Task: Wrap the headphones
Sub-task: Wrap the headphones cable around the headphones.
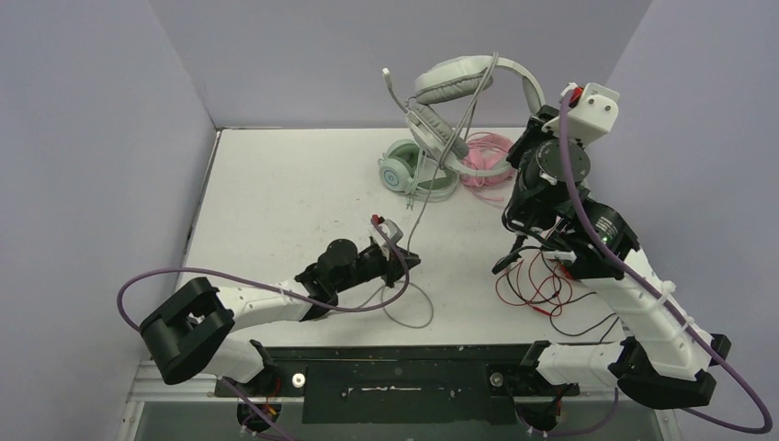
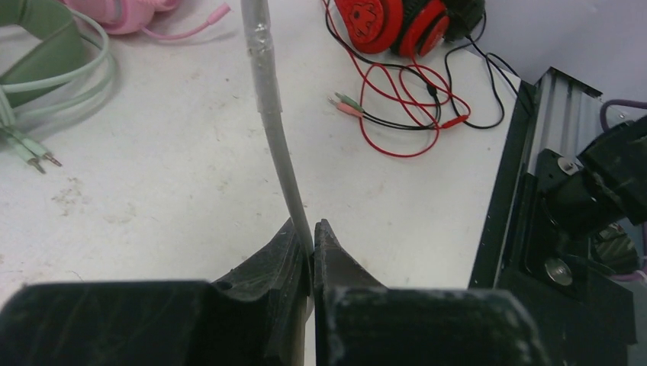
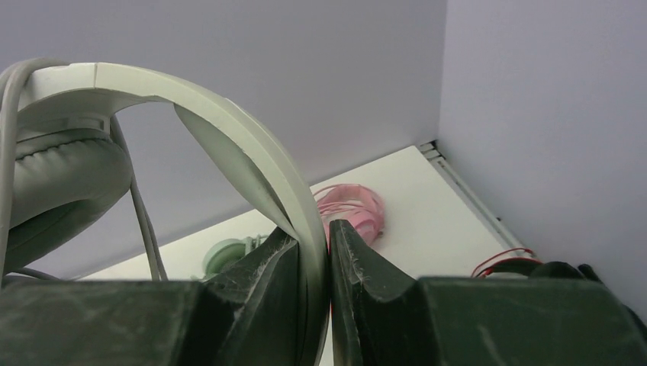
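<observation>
Hold the light pale grey headset (image 1: 450,87), hanging above the mint headset (image 1: 404,173), by its stiff band (image 3: 252,145) pinched in the right gripper (image 3: 329,229), and wind its limp, likely slippery cable (image 2: 271,114), nipped in the pressed-together left gripper (image 2: 313,229) on the near side of the mint headset.

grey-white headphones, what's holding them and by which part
The right gripper pinches the grey-white headphones by the headband, holding them in the air. The left gripper is shut on their grey cable, partway along it.
</observation>
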Robot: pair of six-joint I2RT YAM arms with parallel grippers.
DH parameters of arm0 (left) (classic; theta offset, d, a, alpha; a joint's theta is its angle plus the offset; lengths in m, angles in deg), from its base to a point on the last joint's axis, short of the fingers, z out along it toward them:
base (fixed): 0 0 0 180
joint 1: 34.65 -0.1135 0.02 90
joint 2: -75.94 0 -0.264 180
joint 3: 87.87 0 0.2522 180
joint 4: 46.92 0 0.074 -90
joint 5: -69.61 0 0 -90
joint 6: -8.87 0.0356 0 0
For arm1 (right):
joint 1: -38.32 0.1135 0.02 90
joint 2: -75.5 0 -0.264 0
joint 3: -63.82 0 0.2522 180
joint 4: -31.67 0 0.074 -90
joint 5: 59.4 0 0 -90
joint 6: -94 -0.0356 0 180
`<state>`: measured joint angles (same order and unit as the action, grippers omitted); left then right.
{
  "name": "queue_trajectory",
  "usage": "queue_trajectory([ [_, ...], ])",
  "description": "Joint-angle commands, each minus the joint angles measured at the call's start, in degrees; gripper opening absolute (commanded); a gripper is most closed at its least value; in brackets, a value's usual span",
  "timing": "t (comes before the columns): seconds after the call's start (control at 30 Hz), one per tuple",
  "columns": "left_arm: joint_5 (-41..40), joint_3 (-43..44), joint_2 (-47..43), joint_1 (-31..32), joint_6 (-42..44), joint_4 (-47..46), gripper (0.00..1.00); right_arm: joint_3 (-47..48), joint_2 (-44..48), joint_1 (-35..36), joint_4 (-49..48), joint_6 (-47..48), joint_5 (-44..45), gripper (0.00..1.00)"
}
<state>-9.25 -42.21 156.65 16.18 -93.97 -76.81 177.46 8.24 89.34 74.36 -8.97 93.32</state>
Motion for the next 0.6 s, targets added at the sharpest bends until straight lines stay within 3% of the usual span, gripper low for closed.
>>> queue_trajectory([
  [0.0, -2.01, -0.37, -5.20, 3.17, 0.89, 7.21, 0.00, -0.68, -0.55, -1.17, -14.39, 5.83, 7.62, 0.00],
  [0.13, -2.43, 0.87, -7.66, 6.19, 2.15, 13.73, 0.00, -1.15, -2.82, -5.53, -13.43, 5.22, 6.48, 0.00],
  [0.33, -4.69, 3.96, -11.04, 10.71, 5.63, 26.25, 0.00, 2.64, -8.13, -18.29, 0.51, -7.27, -4.36, 0.00],
  [0.57, -8.16, 8.96, -17.19, 13.30, 10.14, 40.55, 0.00, -3.44, -12.87, -27.23, 3.86, -11.68, -8.85, 0.00],
])
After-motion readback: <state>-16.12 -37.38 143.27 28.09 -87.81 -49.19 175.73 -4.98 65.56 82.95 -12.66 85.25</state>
